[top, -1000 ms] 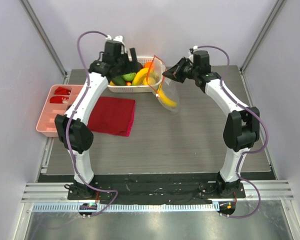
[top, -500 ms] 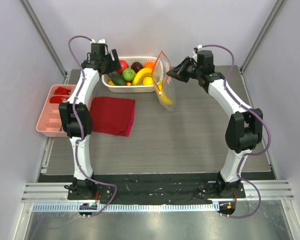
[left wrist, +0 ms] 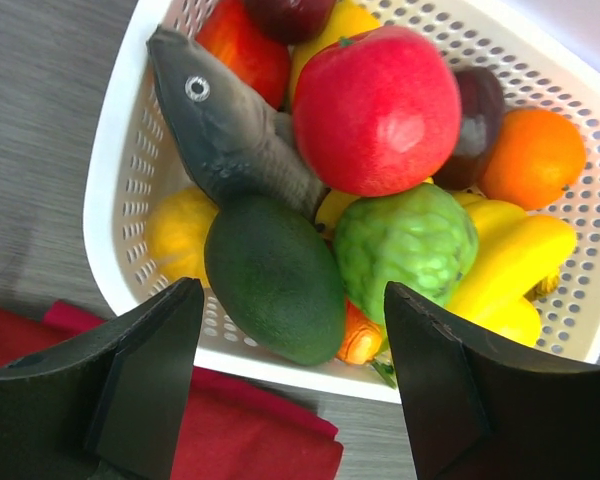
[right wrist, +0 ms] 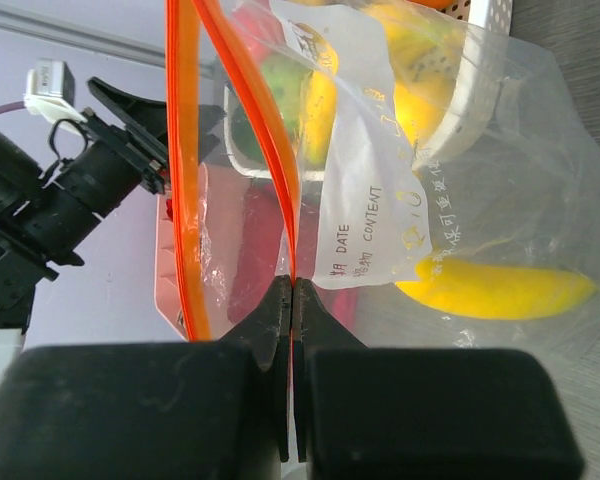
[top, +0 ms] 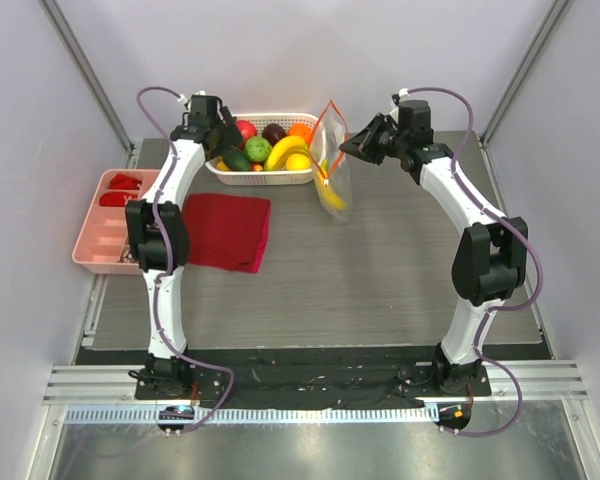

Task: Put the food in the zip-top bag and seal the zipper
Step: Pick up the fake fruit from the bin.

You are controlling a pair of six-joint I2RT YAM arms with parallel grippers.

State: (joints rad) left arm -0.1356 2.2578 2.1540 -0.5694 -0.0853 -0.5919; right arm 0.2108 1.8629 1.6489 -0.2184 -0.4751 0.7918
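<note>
The right jaws are clamped shut on the orange-red zipper [right wrist: 184, 150] of the zip-top bag [right wrist: 460, 180], which hangs from them with a yellow banana [right wrist: 500, 287] inside. The left jaws stand wide apart, empty, over the white basket [left wrist: 115, 180], with a dark avocado [left wrist: 275, 278] between them and a red apple [left wrist: 375, 110] beyond

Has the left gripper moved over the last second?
Yes. In the top view the left gripper shifted left, from over the white basket's middle to its left end.

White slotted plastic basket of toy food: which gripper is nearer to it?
Left. The left gripper hangs open over the basket's left end; the right gripper sits beyond its right side, shut on the clear zip-top bag's orange-red strip.
</note>
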